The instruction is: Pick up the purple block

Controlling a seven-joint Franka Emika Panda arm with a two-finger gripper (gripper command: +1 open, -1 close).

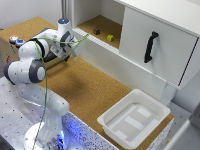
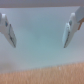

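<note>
The purple block (image 1: pixel 96 31) is a tiny dark block on the cork floor of the open cabinet compartment, at the back. A small yellow block (image 1: pixel 110 37) lies just to its right in the exterior view. My gripper (image 1: pixel 73 46) is in front of the cabinet's left corner, outside the compartment and well short of the purple block. In the wrist view the gripper (image 2: pixel 39 31) is open, its fingers (image 2: pixel 7 30) spread wide with nothing between them. That view shows only a blurred pale surface and a strip of cork; the purple block is not in it.
A white cabinet (image 1: pixel 150 30) stands along the back, with a black handle (image 1: pixel 150 46) on its door. An empty white tray (image 1: pixel 134 119) sits at the cork table's front right. A green cable (image 1: pixel 47 75) hangs along the arm. Small coloured items (image 1: pixel 16 40) rest at the exterior view's far left.
</note>
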